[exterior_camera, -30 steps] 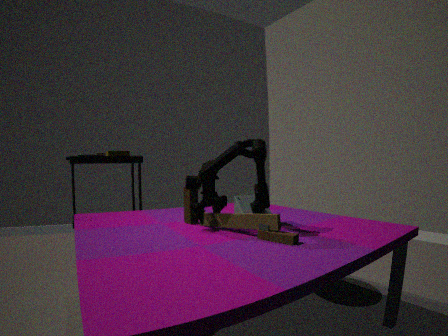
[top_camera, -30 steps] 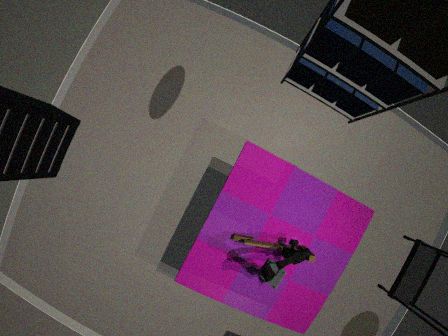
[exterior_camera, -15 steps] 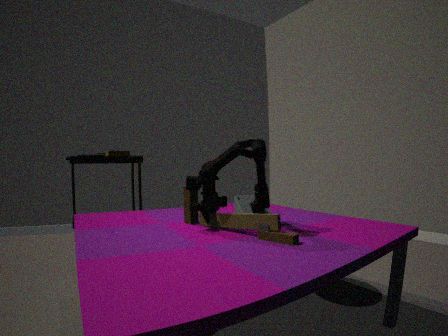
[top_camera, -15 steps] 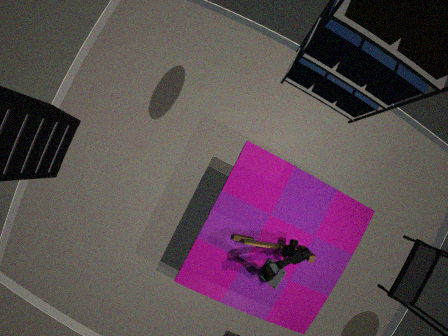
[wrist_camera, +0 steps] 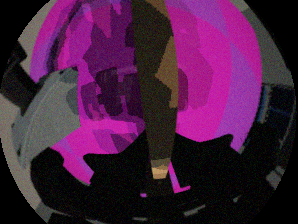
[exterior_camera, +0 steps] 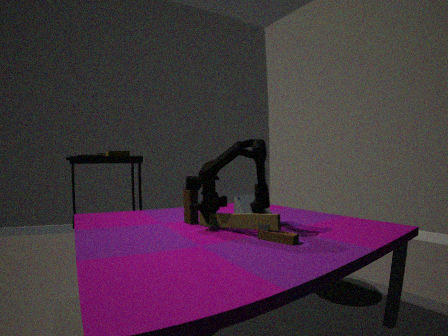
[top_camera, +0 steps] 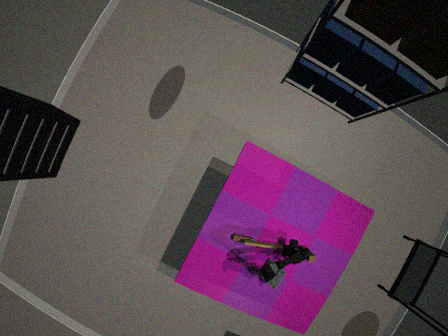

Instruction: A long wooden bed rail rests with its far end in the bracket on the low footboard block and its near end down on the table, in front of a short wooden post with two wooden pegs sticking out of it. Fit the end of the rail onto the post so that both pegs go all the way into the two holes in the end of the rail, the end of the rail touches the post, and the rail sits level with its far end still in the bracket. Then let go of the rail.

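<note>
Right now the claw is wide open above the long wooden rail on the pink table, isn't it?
Not quite. The claw is shut on the long wooden rail, gripping its end near the post, as the exterior view shows. The pink table part is right.

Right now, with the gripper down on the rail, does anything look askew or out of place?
Only what the job has yet to fix: the rail slopes, its end by the post low near the table, not yet level. The gripper is shut on it near that end. Nothing looks spilled or damaged.
</note>
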### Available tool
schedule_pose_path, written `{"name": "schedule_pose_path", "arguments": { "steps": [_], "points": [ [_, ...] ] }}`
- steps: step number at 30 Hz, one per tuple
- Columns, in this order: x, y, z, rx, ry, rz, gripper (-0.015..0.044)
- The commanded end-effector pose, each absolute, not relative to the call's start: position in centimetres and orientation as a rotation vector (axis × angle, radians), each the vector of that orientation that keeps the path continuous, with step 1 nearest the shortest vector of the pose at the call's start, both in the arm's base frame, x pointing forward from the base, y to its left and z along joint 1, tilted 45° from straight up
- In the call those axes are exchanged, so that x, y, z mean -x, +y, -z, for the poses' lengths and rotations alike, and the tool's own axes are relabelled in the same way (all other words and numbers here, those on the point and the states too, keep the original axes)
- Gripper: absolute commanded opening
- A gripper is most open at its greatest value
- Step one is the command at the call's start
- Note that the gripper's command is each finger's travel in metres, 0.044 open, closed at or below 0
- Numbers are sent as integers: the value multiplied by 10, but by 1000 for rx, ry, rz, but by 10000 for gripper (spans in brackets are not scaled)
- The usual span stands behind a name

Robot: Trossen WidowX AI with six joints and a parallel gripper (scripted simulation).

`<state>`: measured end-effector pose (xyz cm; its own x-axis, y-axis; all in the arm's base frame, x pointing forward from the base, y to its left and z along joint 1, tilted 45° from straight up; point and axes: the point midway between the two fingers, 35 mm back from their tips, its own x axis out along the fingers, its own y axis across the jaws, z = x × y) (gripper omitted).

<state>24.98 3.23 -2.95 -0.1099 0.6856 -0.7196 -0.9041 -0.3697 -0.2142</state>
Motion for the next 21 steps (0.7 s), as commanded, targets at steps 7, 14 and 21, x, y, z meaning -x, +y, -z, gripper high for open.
{"name": "schedule_pose_path", "arguments": {
  "steps": [7,14,21],
  "points": [
    [-250,30,28,915,336,-1735,0],
    [-251,28,25,915,336,-1735,0],
    [-252,26,22,915,336,-1735,0]
  ]
}}
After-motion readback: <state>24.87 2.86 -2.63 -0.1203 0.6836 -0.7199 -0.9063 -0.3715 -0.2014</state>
